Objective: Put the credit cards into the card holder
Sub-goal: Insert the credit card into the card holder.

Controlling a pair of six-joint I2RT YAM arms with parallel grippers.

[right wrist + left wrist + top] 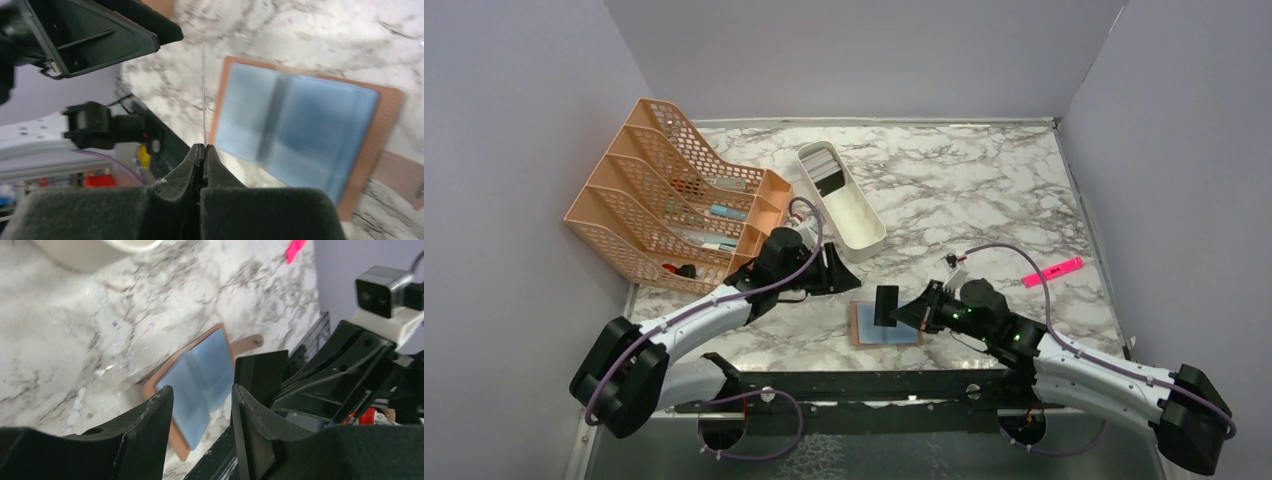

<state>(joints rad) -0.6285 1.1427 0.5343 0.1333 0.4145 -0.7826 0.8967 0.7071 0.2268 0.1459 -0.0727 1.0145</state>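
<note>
The card holder [886,327] lies open on the marble near the front edge, tan with a light blue inside. It also shows in the left wrist view [200,380] and the right wrist view [295,125]. My right gripper [904,312] is shut on a dark credit card [886,304], held nearly flat over the holder's middle. The right wrist view [203,147] shows that card edge-on [203,95]; the left wrist view shows its face [260,371]. My left gripper [848,277] is open and empty just left of the holder [202,395]. More credit cards [822,165] lie in the white tray.
The white oblong tray [856,218] stands behind the left gripper. An orange mesh file rack [664,195] is at the far left. A pink highlighter [1054,271] lies at the right, also in the left wrist view [295,249]. Grey walls enclose the table.
</note>
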